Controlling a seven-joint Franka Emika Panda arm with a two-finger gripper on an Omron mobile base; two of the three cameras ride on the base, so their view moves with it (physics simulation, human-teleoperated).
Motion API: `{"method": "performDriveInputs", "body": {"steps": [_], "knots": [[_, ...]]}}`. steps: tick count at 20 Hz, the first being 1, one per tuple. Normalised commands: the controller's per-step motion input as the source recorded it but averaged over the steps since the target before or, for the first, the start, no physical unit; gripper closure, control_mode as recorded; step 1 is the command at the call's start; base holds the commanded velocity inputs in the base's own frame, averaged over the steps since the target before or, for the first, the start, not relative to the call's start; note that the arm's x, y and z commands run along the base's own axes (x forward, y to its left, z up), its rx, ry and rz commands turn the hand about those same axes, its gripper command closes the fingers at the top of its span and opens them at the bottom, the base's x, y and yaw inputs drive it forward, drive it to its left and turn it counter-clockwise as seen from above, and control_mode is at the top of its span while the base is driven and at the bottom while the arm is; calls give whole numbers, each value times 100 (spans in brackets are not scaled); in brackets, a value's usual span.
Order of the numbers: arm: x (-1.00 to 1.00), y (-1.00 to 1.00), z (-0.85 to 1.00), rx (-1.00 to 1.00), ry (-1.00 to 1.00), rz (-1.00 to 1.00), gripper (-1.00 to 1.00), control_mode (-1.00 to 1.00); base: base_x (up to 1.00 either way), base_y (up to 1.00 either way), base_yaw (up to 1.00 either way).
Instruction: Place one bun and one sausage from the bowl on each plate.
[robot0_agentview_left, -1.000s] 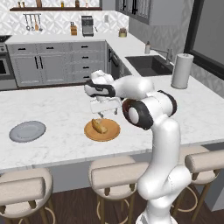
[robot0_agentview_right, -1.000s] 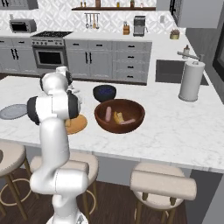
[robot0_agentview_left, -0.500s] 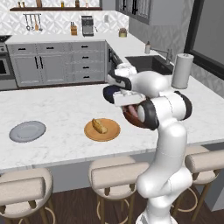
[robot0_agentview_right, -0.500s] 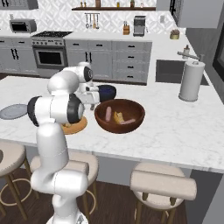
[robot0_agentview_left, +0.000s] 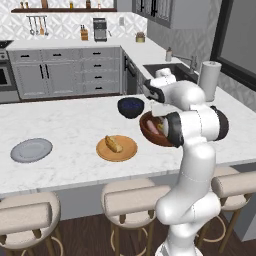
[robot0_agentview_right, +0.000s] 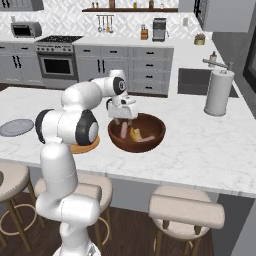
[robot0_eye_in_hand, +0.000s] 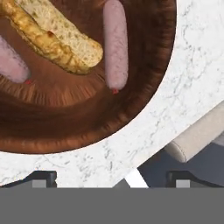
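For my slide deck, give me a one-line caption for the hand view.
Hand camera over the wooden bowl, showing one bun and two sausages inside.

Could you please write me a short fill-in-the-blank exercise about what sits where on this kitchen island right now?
1. The tan-orange plate holds one ____ and no sausage.
2. The pale grey plate holds ____.
3. The gripper hangs above the reddish-brown wooden ____.
4. In the hand view, the bowl holds one bun and ____ sausages.

Missing words: bun; nothing; bowl; two
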Motion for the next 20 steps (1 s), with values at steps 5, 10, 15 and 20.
{"method": "performDriveInputs", "body": {"steps": [5,10,15,20], "knots": [[0,-94,-5,2,-27,35,-100,-100,0,0,0],[28,-9,-18,0,22,3,-100,-100,0,0,0],[54,-5,-17,0,20,0,-100,-100,0,0,0],[28,-33,-29,2,18,0,-100,-100,0,0,0]]}}
